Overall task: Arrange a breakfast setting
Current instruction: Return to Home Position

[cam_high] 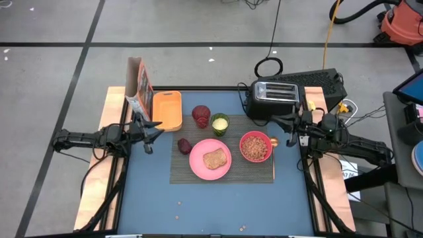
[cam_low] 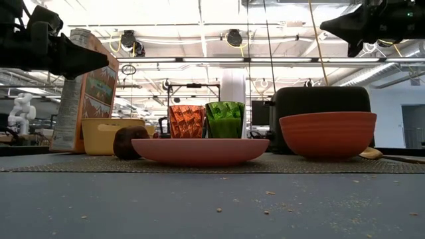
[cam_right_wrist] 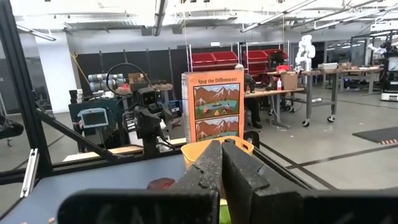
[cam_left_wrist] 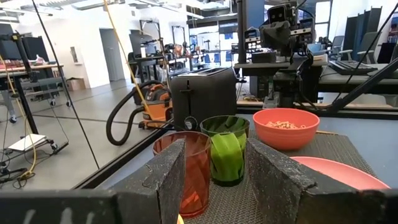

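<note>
While both arms hang above the table's side edges, the left gripper (cam_high: 153, 135) is seen at the left middle of the high view. Its fingers are spread apart, with nothing between them. The right gripper (cam_high: 279, 120) is seen right of centre, just below the toaster (cam_high: 274, 96), and its fingers are pressed together on nothing.

The dark woven placemat (cam_high: 192, 175) is laid across the centre of the frame. On its lower middle the pink plate (cam_high: 197, 158) is set, with the toast slice (cam_high: 214, 159) lying on it. The dark-red fruit (cam_high: 185, 145) is placed on the mat just beside the plate's upper left. The pink-red bowl (cam_high: 241, 147), filled with cereal, is placed to the plate's right. A gold spoon (cam_high: 273, 141) lies just beside the bowl, on its right. At the mat's upper edge the red tumbler (cam_high: 201, 116) and the green cup (cam_high: 220, 123) are stood side by side. A cereal box (cam_high: 139, 86) and an orange container (cam_high: 167, 109) are seen at the upper left.
</note>
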Controlling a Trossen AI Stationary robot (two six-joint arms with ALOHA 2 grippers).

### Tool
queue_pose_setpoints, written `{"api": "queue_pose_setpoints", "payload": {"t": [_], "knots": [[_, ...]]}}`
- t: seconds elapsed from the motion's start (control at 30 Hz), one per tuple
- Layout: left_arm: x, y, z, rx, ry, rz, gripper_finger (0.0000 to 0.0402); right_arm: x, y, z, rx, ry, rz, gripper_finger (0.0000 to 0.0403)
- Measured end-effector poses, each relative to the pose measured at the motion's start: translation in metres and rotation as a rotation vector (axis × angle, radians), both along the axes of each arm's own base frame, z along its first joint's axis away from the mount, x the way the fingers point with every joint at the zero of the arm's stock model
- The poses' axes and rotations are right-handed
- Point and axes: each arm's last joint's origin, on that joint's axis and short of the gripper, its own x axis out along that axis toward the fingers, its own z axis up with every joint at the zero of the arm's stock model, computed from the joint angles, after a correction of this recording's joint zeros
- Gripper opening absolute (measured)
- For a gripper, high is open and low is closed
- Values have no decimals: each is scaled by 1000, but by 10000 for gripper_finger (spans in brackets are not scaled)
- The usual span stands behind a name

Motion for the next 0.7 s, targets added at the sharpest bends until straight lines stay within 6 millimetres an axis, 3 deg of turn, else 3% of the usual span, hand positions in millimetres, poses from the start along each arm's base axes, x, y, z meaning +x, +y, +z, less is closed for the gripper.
{"api": "queue_pose_setpoints", "payload": {"t": [0.43,0.7], "knots": [[0,0,0,-7,-2,0,173,4,-1,-48,69,35,6,3],[0,0,0,-7,-2,0,173,3,-1,-57,91,24,9,3]]}}
